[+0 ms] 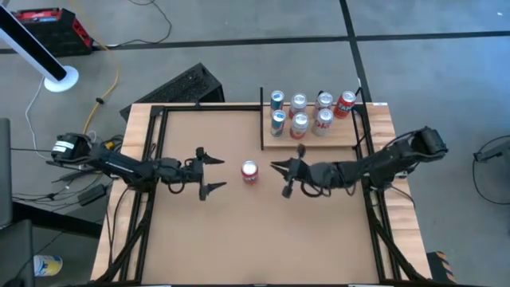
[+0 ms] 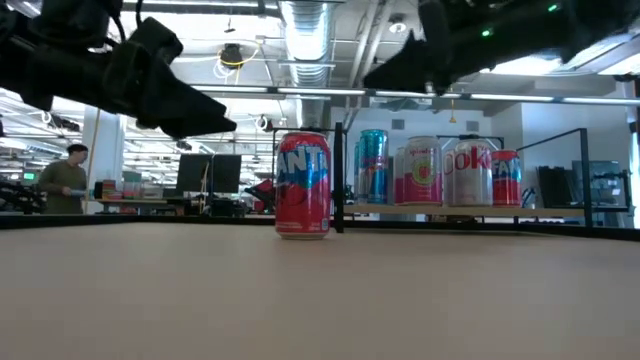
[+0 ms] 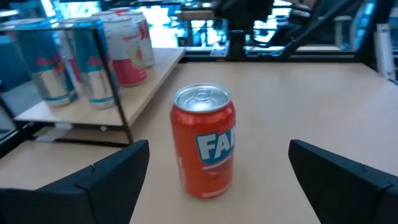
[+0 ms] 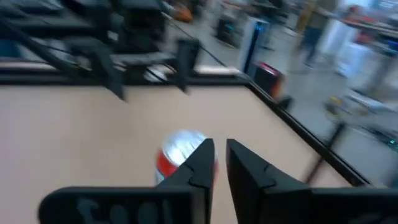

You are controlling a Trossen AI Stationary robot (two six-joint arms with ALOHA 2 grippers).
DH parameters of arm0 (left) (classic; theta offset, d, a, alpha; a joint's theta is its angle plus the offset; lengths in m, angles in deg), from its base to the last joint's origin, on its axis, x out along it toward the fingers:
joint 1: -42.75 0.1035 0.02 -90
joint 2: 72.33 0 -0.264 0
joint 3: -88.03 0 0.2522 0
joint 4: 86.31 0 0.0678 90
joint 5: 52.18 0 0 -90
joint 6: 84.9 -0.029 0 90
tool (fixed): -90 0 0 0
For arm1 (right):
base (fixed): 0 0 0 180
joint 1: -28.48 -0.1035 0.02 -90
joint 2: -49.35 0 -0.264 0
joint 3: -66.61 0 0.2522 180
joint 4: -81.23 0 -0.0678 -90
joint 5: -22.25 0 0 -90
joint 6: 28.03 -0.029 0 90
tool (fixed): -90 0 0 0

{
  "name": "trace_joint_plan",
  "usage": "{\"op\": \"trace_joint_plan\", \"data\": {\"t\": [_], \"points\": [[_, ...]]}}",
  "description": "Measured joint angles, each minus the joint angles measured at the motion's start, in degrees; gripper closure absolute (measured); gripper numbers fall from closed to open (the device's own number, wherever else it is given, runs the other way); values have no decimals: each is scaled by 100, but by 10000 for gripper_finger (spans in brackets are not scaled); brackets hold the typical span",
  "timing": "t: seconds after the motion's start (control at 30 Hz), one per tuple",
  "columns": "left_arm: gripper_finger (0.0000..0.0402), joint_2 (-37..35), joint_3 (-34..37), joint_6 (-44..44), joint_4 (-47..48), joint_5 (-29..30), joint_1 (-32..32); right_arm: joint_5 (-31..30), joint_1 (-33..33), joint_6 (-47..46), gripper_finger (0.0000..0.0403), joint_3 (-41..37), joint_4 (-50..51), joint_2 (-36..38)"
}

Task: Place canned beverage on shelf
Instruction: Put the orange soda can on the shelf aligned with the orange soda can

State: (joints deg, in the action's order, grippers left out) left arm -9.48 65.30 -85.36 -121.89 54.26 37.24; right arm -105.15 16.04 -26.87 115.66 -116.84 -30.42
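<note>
High view: both grippers hovering over the counter (image 1: 199, 239), red can (image 1: 250, 172) standing between them.

Left gripper (image 1: 213, 173) spreading its fingers (image 3: 99, 180) wide, pointing at the can from just beside it, not touching. Right gripper (image 1: 280, 177) facing the can from the other side, fingers (image 4: 198, 163) nearly shut in the right wrist view with only a thin slit between them, hanging above the can's silver top. Can standing upright on the bare counter, near the shelf (image 1: 351, 140) but apart from it, not yet on it. Shelf sitting at the counter's far right corner, carrying seven upright cans (image 1: 300, 123) in two rows. Person (image 2: 66, 180) standing far off in the room, seen in the low view.
</note>
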Motion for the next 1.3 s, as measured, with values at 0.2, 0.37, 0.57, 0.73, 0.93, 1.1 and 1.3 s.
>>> {"op": "trace_joint_plan", "data": {"t": [0.2,0.37,0.57,0.73,0.93,1.1,1.3], "points": [[31,-109,-2,-161,47,-987,912,1785,969,566,298,2,-921,-108],[31,-499,-2,-292,542,-1826,1726,2245,1467,566,238,6,-1429,-109],[31,-1121,-2,-457,1101,-2870,2266,2613,1376,351,155,324,-1518,-685],[31,-1463,101,-640,1205,-3748,2303,2399,999,628,106,905,-1203,-1292],[31,-1737,398,-764,796,-3793,2260,1376,658,259,97,1625,310,-1438],[31,-1931,437,-568,678,-3030,2262,1354,515,-247,97,1720,741,-1433],[31,-1963,439,-487,770,-2695,2262,1348,506,-268,97,1722,694,-1431]]}}
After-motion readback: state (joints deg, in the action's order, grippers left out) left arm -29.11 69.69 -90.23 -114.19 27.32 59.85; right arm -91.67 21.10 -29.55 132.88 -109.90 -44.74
